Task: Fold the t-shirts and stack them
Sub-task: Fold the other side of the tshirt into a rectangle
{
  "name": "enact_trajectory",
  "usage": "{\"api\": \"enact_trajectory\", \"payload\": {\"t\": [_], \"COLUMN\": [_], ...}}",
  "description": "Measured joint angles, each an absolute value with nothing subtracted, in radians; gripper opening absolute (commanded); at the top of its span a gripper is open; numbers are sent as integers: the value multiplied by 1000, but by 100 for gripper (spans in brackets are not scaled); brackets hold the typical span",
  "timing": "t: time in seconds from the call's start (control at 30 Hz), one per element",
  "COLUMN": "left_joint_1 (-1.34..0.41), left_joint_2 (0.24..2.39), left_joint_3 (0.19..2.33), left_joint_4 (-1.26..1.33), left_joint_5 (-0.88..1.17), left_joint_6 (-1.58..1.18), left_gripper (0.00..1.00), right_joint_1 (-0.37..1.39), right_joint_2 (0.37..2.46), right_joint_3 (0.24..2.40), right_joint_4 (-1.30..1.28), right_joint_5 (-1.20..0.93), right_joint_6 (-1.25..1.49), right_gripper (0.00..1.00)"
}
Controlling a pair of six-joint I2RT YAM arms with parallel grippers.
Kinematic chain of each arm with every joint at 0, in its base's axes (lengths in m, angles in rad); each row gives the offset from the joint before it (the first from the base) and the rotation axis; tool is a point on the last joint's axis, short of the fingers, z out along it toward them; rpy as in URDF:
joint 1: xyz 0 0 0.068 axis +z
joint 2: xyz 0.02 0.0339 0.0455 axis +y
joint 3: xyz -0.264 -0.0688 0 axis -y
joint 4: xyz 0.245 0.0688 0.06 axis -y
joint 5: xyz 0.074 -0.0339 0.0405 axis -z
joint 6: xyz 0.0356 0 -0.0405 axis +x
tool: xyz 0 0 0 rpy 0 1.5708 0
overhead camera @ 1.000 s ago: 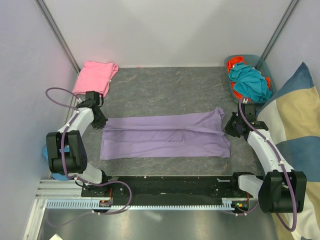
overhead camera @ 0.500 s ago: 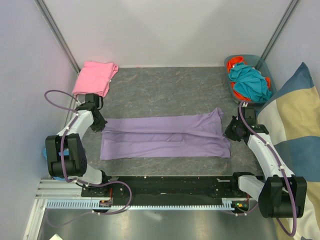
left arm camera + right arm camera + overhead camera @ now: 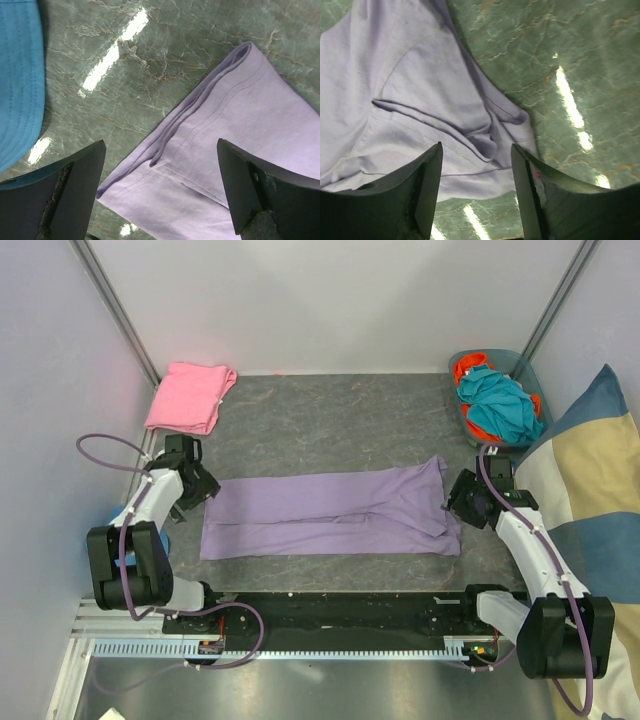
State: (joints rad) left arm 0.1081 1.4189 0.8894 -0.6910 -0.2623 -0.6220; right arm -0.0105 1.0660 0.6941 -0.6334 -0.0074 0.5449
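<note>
A lavender t-shirt [image 3: 330, 512] lies folded into a long band across the middle of the table [image 3: 330, 425]. My left gripper [image 3: 205, 488] hovers over its left end, jaws wide open. In the left wrist view the shirt's hemmed corner [image 3: 240, 125] lies flat under the left gripper [image 3: 160, 150]. My right gripper [image 3: 455, 502] is over the shirt's right end. In the right wrist view the right gripper [image 3: 476, 147] stands open above a bunched corner of the lavender cloth [image 3: 420, 90]. A pink t-shirt [image 3: 190, 397] rests folded at the back left.
A basket [image 3: 523, 361] with teal and orange clothes stands at the back right. A big striped cushion [image 3: 590, 490] leans along the right side. A blue object [image 3: 17, 75] lies on the table left of the left gripper. Walls close in on both sides.
Both grippers went from shut to open and let go of the lavender shirt's ends. The cloth now lies flat; the left gripper shifted slightly.
</note>
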Motion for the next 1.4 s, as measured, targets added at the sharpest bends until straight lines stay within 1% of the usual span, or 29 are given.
{"api": "enact_trajectory", "payload": {"t": [0.17, 0.33, 0.67, 0.9, 1.13, 1.4], "left_joint_1": [111, 111, 111, 111, 111, 111], "left_joint_2": [1341, 1305, 1286, 1285, 1285, 1285], "left_joint_3": [893, 939, 942, 914, 896, 896], "left_joint_4": [-702, -692, -623, -602, -593, -583], "left_joint_5": [-275, -290, -275, -251, -225, -222], "left_joint_6": [-652, -654, -653, -651, -650, -646], "left_gripper": [100, 100, 100, 100, 100, 100], "right_joint_1": [-10, -10, -2, 67, 136, 155], "right_joint_2": [1024, 1049, 1259, 1383, 1501, 1569], "right_joint_3": [709, 736, 735, 748, 782, 801], "right_joint_4": [-654, -609, -400, -306, -228, -184], "right_joint_5": [49, 43, -182, -255, -280, -281], "right_joint_6": [552, 546, 479, 476, 487, 494], "right_gripper": [67, 69, 70, 72, 72, 72]}}
